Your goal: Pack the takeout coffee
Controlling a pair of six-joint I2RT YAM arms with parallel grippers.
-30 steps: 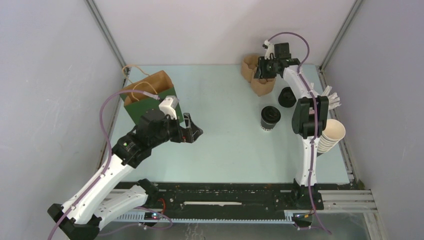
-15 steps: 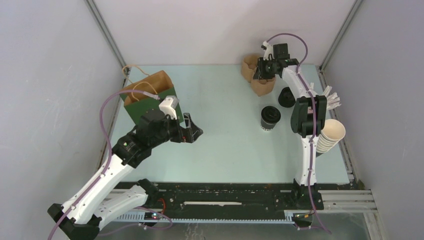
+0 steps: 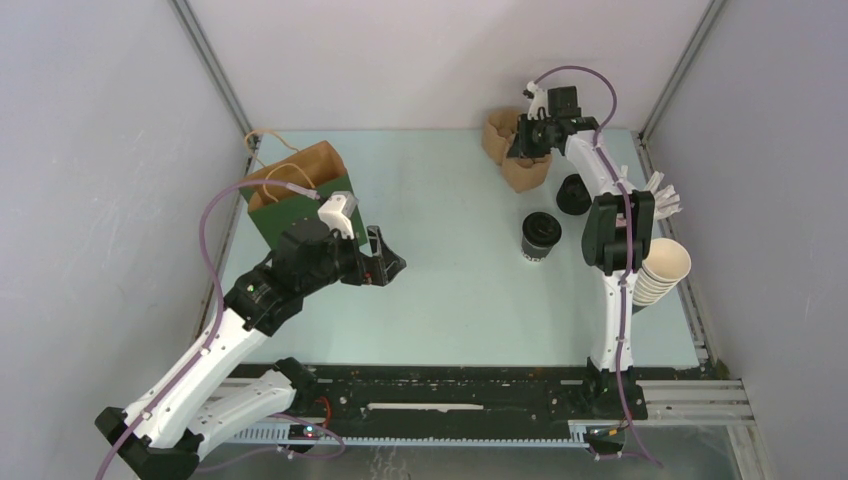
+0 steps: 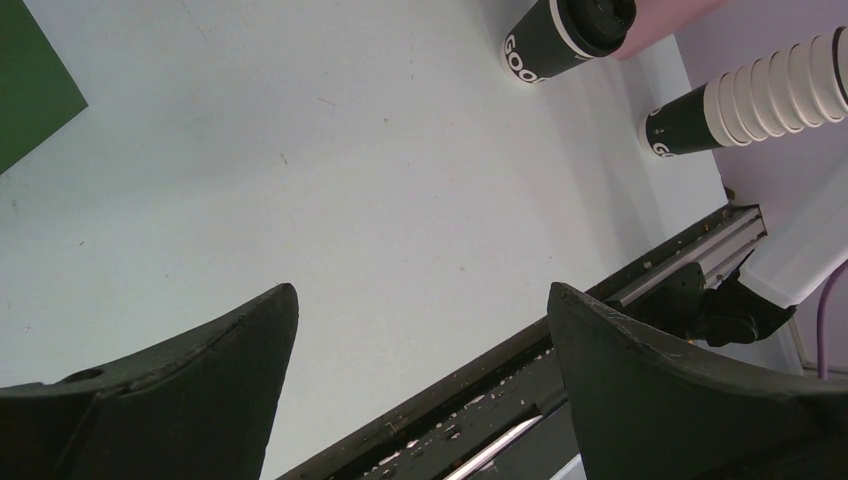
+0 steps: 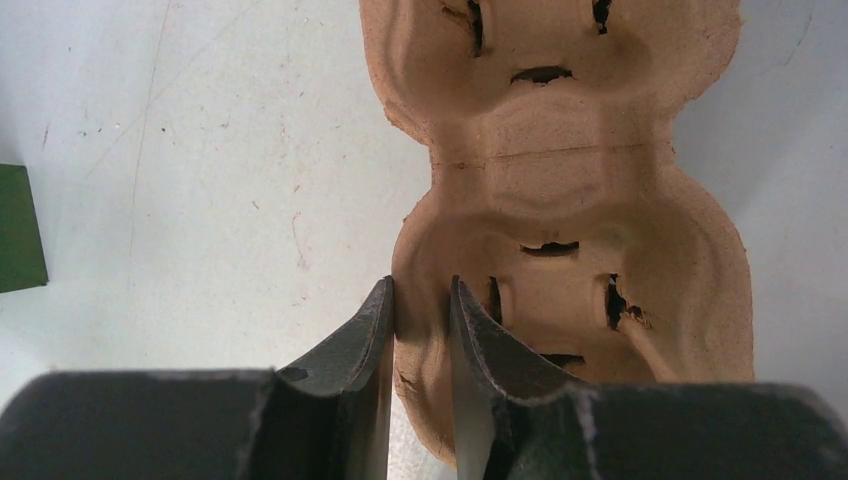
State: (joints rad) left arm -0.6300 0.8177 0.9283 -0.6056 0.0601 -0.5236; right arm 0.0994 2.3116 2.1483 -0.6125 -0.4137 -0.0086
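The takeout coffee (image 3: 541, 236), a dark-and-white cup with a black lid, stands right of centre on the table. It also shows at the top of the left wrist view (image 4: 570, 35). A brown pulp cup carrier (image 3: 514, 152) lies at the back right. My right gripper (image 3: 528, 140) is shut on the carrier's near rim (image 5: 420, 290), one finger inside a cup well and one outside. My left gripper (image 3: 386, 263) is open and empty above the table's left half, with its jaws wide apart (image 4: 420, 300).
A brown paper bag with a green side (image 3: 300, 188) stands open at the back left. A black round item (image 3: 573, 194) sits near the coffee. A pink cup of straws (image 3: 655, 196) and a stack of paper cups (image 3: 660, 270) are at the right edge.
My right gripper has shifted slightly left and back at the carrier. The left arm and the coffee have not moved.
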